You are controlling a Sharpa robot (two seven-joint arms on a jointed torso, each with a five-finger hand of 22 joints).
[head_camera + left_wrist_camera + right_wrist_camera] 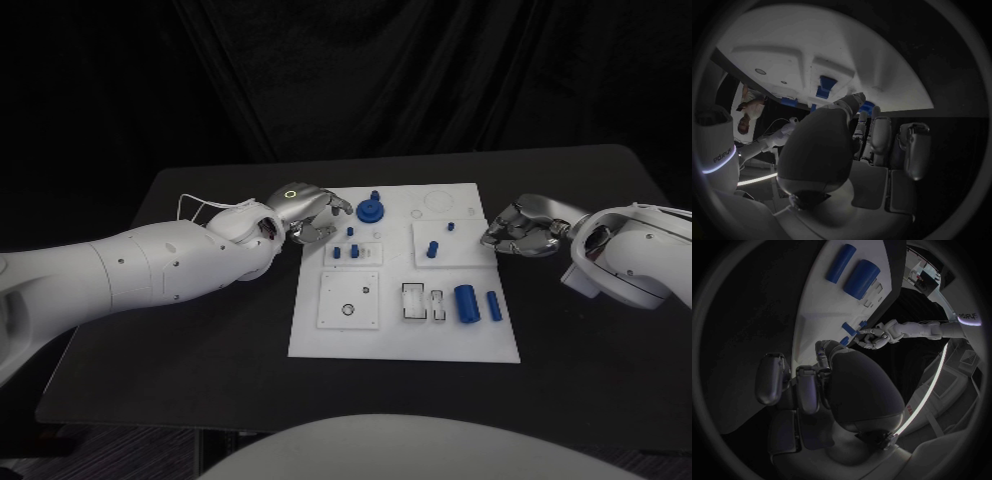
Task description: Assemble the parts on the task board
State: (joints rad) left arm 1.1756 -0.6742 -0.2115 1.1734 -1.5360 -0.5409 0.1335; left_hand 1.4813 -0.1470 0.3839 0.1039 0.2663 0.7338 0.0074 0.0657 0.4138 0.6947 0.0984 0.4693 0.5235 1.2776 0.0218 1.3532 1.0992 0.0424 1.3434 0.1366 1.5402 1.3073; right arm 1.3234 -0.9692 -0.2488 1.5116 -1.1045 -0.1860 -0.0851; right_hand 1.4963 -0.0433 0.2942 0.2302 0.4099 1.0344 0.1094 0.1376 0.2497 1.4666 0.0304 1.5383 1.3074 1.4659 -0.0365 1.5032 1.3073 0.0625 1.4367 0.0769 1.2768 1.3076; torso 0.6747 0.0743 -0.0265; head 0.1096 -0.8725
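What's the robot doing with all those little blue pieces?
It is putting blue parts together on the white task board. Its left hand is at the board's far left corner, beside a round blue part. Its right hand waits next to the board's right edge, fingers curled, holding nothing. Two blue cylinders lie on the board.

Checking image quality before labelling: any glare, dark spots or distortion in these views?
Head view: evenly dim, black table swallows shadows, the white board stands out, no glare. Left wrist view: fisheye bends the board's edge, left hand dark and close. Right wrist view: very dim, right hand in shadow, two blue cylinders still readable.
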